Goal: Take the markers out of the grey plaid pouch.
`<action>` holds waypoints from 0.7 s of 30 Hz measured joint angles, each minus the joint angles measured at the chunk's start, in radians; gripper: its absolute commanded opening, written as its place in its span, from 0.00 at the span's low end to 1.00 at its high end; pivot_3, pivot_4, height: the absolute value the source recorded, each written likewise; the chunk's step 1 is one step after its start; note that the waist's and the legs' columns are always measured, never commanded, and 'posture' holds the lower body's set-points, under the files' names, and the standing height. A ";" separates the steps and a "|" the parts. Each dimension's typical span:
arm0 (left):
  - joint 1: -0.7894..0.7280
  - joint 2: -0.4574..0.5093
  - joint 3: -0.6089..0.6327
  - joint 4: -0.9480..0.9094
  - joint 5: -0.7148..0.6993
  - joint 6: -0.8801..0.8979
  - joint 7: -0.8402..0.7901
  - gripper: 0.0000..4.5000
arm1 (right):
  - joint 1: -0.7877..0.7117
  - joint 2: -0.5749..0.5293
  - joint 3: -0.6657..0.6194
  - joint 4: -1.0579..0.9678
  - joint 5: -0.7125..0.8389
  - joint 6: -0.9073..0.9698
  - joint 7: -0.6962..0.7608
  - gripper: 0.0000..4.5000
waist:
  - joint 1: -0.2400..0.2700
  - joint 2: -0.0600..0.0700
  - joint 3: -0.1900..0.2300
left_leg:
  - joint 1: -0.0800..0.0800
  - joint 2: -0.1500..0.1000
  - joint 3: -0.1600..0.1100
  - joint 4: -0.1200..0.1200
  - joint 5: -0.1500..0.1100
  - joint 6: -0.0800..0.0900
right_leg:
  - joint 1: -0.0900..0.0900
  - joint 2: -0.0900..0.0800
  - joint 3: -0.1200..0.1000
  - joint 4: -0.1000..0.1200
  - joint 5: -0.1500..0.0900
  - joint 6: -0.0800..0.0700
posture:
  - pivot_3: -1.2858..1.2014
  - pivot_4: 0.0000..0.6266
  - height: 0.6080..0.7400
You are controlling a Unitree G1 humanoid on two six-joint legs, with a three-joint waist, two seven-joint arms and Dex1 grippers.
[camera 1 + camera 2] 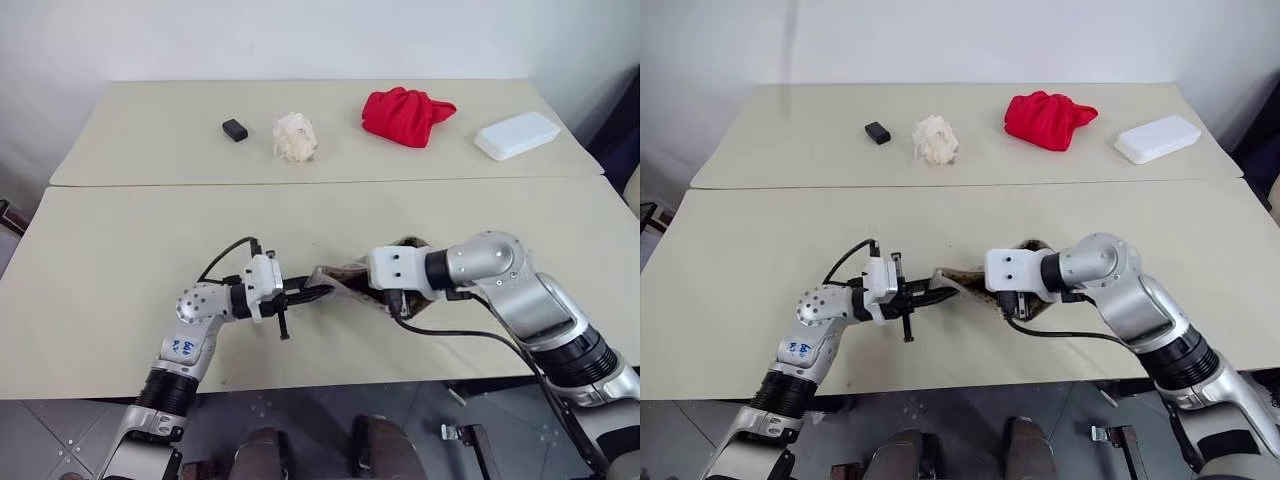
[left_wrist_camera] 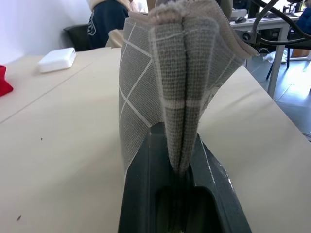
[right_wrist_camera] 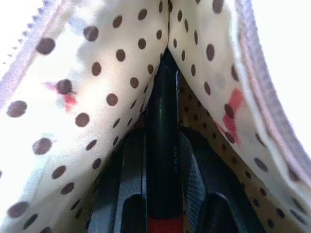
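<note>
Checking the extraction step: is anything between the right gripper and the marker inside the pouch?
Nothing visible. The right gripper is inside the grey plaid pouch, jaws closed on a dark marker with a red end; only polka-dot lining surrounds it.

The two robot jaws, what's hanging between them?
The grey plaid pouch stretches between them, seen in the eye views. The left gripper pinches one end; the right gripper reaches inside the other end.

Grey plaid pouch (image 2: 146, 97) lifted off table, seemingly holding a dark marker (image 3: 163, 145).
</note>
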 measured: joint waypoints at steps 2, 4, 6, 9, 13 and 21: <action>-0.001 0.000 0.002 -0.003 -0.004 0.000 0.000 0.00 | 0.000 -0.010 -0.033 0.000 0.049 0.004 0.031 0.13 | 0.000 0.000 0.000 | 0.000 0.000 0.000 0.000 0.000 0.000 | 0.000 0.000 0.000 0.000 0.000 0.000 | 0.52 0.24 1.00; -0.001 -0.001 -0.002 -0.009 -0.010 0.000 -0.003 0.00 | 0.000 -0.023 -0.067 -0.007 0.134 0.083 0.063 0.13 | 0.000 0.000 0.000 | 0.000 0.000 0.000 0.000 0.000 0.000 | 0.000 0.000 0.000 0.000 0.000 0.000 | 0.52 0.24 1.00; -0.001 -0.001 -0.003 -0.002 -0.009 0.001 -0.003 0.00 | -0.001 -0.011 -0.120 -0.032 0.272 0.210 0.084 0.13 | -0.001 0.000 0.000 | 0.000 0.000 -0.001 0.000 0.000 0.000 | 0.000 0.000 0.000 0.000 0.000 0.000 | 0.52 0.24 1.00; -0.001 0.005 0.018 0.060 0.003 0.011 0.021 0.00 | -0.002 0.033 -0.161 -0.101 0.448 0.304 0.117 0.01 | -0.004 0.000 0.000 | 0.001 0.000 -0.004 0.000 0.000 0.000 | 0.000 0.001 0.000 0.001 0.000 0.000 | 0.52 0.24 1.00; -0.001 0.005 0.019 0.073 0.005 0.003 0.021 0.00 | 0.000 0.036 -0.186 -0.089 0.538 0.360 0.112 0.01 | 0.002 0.000 0.000 | 0.001 -0.001 -0.005 0.000 0.000 0.000 | 0.001 0.000 0.000 0.000 0.000 0.000 | 0.52 0.24 1.00; -0.001 0.003 0.020 0.074 0.006 0.000 0.026 0.00 | 0.000 0.020 -0.214 -0.070 0.604 0.399 0.100 0.01 | 0.007 0.000 0.000 | 0.001 -0.001 -0.004 0.000 0.000 0.000 | 0.001 0.000 0.000 0.001 0.000 0.000 | 0.52 0.24 1.00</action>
